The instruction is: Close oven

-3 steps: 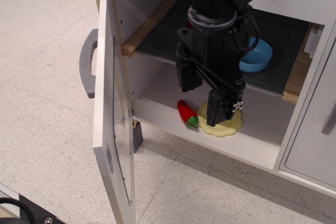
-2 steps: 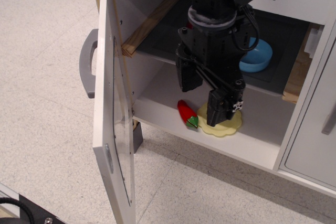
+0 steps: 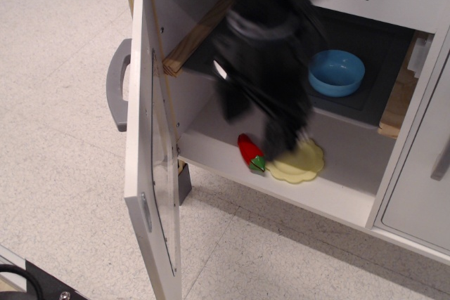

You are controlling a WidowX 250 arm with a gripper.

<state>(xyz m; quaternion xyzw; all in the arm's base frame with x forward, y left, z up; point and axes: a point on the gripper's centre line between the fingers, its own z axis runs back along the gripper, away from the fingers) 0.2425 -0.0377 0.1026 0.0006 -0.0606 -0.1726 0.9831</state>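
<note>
The white toy oven stands with its dark cavity exposed. Its large white door, with a clear window and a grey bar handle, is swung wide open to the left, edge-on to the camera. My black gripper hangs in front of the cavity, to the right of the door, and is heavily motion-blurred. Its fingers point down above the oven floor. I cannot tell whether it is open or shut. It does not touch the door.
Inside the oven a blue bowl sits on the dark shelf. A red toy pepper and a yellow plate lie on the floor. A plain white cabinet door is at right. Tiled floor lies left of the door.
My gripper has shifted left and is now moving fast enough to blur. The blue bowl, earlier partly hidden behind it, is now fully visible. The door has not moved.
</note>
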